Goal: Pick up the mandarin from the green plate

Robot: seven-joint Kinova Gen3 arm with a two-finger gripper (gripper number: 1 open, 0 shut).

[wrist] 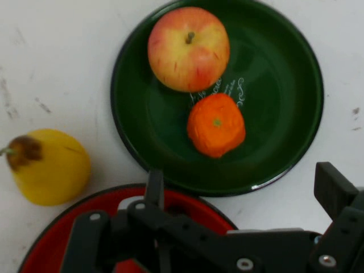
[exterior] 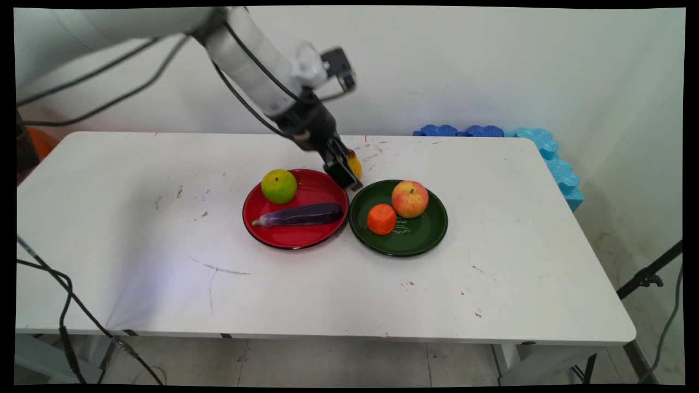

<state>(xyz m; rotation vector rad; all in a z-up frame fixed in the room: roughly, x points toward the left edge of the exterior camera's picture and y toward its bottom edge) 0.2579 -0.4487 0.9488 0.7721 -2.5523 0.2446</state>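
Hand view first: my jaws [wrist: 244,187] stand wide apart with nothing between them, one finger [wrist: 153,185] rising over the far rim of the red plate [wrist: 68,227] and the other finger [wrist: 335,190] over bare white worktop [wrist: 341,34]. In the main view I see the gripper [exterior: 344,174] well above the back edge of the red plate [exterior: 306,234], right at the gap between the two plates.

Just off the jaws to one side lies a yellow pear [wrist: 48,168] on the worktop, close to the red plate's rim but not on it; in the main view the pear [exterior: 355,164] is mostly hidden behind the gripper. No finger touches it.

Just beyond the jaws sits the green plate [wrist: 284,74], its rim nearly meeting the red one. On it the orange [wrist: 216,125] is nearer the jaws and the apple [wrist: 189,48] just past it, the two almost touching.

Behind the jaws, on the red plate, a green citrus fruit [exterior: 279,186] sits near the back and a purple eggplant [exterior: 300,215] lies across the middle.

Farthest off, blue foam pieces [exterior: 546,147] line the worktop's far corner by the wall.
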